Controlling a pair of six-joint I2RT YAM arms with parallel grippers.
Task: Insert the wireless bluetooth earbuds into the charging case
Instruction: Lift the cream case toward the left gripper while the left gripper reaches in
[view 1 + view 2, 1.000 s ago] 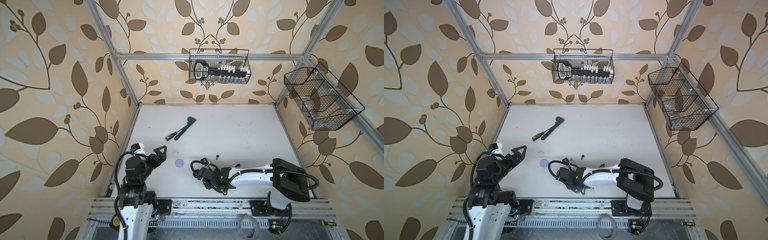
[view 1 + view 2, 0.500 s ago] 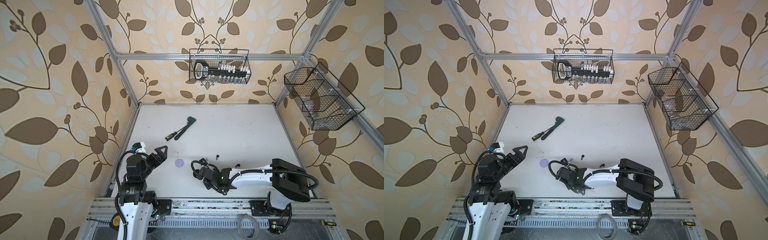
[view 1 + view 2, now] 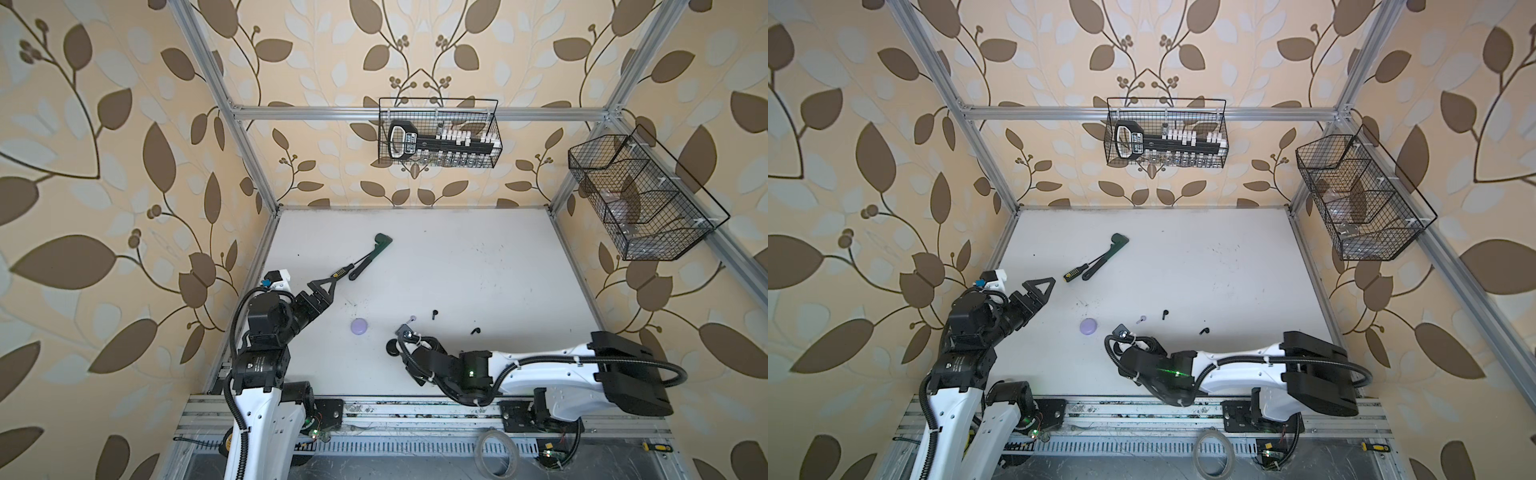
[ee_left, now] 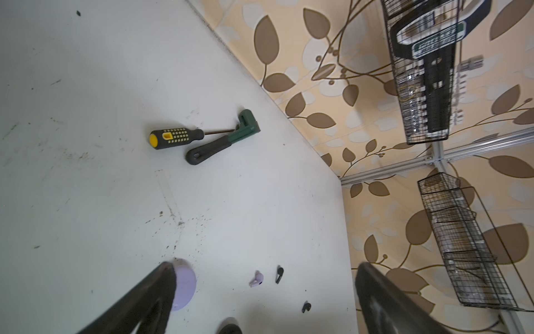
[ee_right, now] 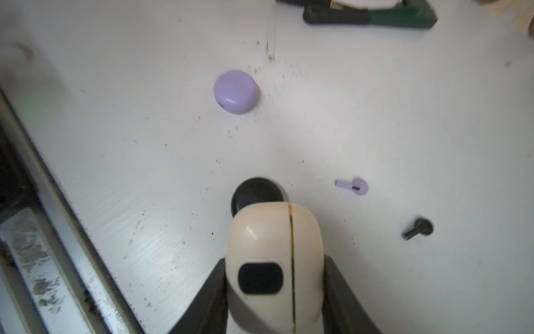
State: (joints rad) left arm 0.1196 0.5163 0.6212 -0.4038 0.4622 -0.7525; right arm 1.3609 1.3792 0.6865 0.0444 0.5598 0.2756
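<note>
My right gripper [image 5: 276,264] is shut on a cream charging case [image 5: 260,228], held closed with its seam upright. Just beyond it on the table lies a black case [image 5: 254,192], and farther off a lavender case [image 5: 235,91]. A lavender earbud [image 5: 354,185] and a black earbud [image 5: 419,228] lie loose nearby. In both top views the lavender case [image 3: 359,326], the lavender earbud [image 3: 411,319] and two black earbuds [image 3: 434,313] [image 3: 475,331] show ahead of the right arm. My left gripper [image 3: 328,286] hangs open and empty above the table's left side.
A yellow-and-black screwdriver [image 3: 345,272] and a green wrench [image 3: 374,255] lie together at mid-left. A wire basket [image 3: 438,139] with tools hangs on the back wall, and another [image 3: 640,199] on the right wall. The aluminium rail [image 5: 57,202] runs along the front edge.
The right jaws have closed onto the cream case. The left gripper has shifted slightly away from the front edge, still open.
</note>
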